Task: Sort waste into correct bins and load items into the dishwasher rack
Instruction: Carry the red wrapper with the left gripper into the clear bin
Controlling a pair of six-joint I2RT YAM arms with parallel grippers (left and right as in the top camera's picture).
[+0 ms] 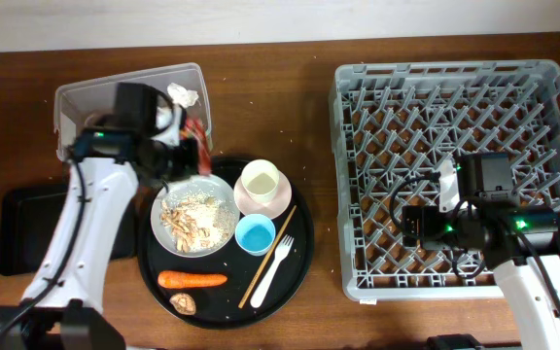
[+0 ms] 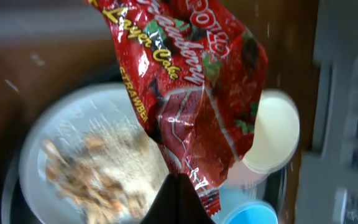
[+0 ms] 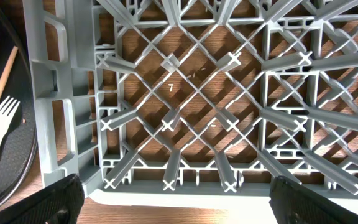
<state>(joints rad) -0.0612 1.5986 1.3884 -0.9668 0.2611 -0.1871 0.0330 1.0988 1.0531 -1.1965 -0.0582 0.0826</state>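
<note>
- Brown wooden table carries the grey dishwasher rack on the right and a round black tray in the middle.
- Left gripper is clenched on the red wrapper, which hangs over the white plate, close to the clear tub.
- Right gripper has its fingers spread wide, grasping nothing, above the rack floor near the edge beside the tray.

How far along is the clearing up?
Barely started. Done: the tissue lies in the clear tub. In hand: the left gripper holds the red wrapper near that tub. Left: food scraps, carrot, brown lump, plate, bowl, cream cup, blue cup, fork and chopstick sit on the round tray; the rack is empty.
</note>
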